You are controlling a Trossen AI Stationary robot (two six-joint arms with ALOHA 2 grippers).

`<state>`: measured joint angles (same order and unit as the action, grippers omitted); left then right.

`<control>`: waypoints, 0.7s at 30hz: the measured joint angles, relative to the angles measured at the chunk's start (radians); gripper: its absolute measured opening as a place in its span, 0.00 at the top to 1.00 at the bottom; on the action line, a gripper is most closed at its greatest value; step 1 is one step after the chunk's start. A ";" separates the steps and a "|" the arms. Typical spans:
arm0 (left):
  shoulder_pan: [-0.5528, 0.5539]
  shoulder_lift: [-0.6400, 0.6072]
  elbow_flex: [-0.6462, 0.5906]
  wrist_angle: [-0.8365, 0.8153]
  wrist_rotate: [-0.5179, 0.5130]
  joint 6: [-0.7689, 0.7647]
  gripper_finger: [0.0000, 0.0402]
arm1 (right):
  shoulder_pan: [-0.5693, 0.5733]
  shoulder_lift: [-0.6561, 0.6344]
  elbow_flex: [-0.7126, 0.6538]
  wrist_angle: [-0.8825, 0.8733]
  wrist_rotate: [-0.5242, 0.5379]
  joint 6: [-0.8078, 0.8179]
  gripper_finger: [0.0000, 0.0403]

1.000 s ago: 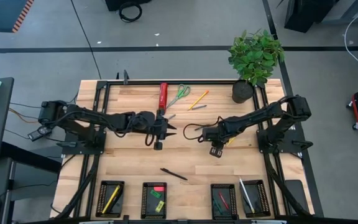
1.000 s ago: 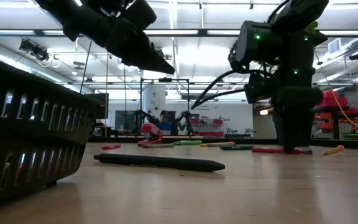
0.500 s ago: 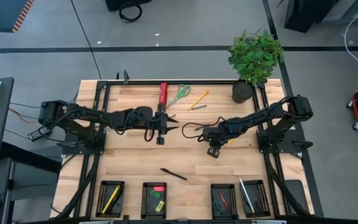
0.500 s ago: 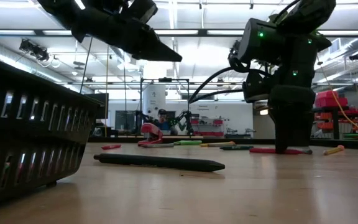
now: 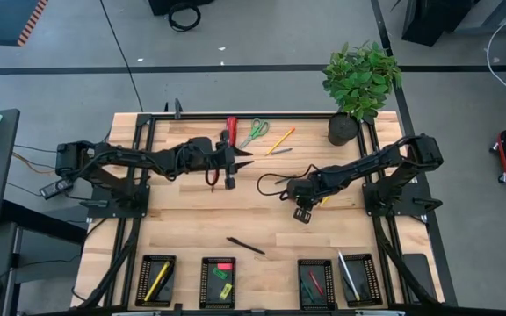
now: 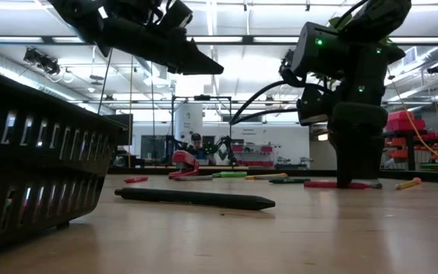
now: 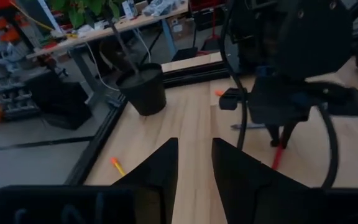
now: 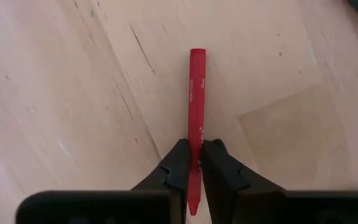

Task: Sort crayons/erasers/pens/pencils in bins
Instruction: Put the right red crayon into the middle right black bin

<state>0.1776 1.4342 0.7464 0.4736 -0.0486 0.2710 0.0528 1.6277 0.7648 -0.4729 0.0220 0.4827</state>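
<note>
A red crayon (image 8: 196, 106) lies flat on the table under my right gripper (image 8: 194, 171), which points down at mid-table right (image 5: 299, 213) and is shut on it. In the low view the crayon (image 6: 322, 183) shows beside that gripper (image 6: 353, 180). My left gripper (image 7: 194, 168) is open and empty, held level above the table's far middle (image 5: 244, 163), high up in the low view (image 6: 211, 68). A black pen (image 5: 246, 246) lies flat nearer the front (image 6: 195, 199). The bins line the near edge (image 5: 155, 280) (image 5: 219, 281) (image 5: 316, 283) (image 5: 357, 279). My right gripper pinches the red crayon between its two fingers near one end (image 8: 195, 149), one finger on each long side. The fingers come from above, pointing down. The crayon lies flat on the wood, with its short end (image 8: 193, 204) showing behind the fingers.
Along the far edge lie a big red bar tool (image 5: 231, 130), green-handled scissors (image 5: 253, 133) and an orange pencil (image 5: 281, 140). A potted plant (image 5: 343, 129) stands at the far right corner. The nearest bin's wall (image 6: 36, 183) fills the low view's left.
My left gripper has moved toward the table's far edge and risen, tipping from slanting down to nearly level. My right gripper has barely moved and stayed low over the crayon.
</note>
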 joint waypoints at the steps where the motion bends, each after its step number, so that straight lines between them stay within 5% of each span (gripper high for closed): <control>1: -0.001 0.000 0.000 0.000 0.000 -0.009 0.73 | 0.000 0.002 0.008 -0.004 -0.001 0.002 0.90; 14: -0.002 0.000 0.000 -0.045 0.001 -0.047 0.73 | 0.056 -0.089 0.208 -0.210 -0.056 0.164 0.90; 21: -0.002 0.000 0.000 0.016 0.001 0.100 0.73 | 0.219 -0.106 0.306 -0.256 -0.168 0.545 0.90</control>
<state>0.1757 1.4342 0.7468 0.4891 -0.0480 0.3713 0.2721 1.5215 1.0710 -0.7292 -0.1463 1.0281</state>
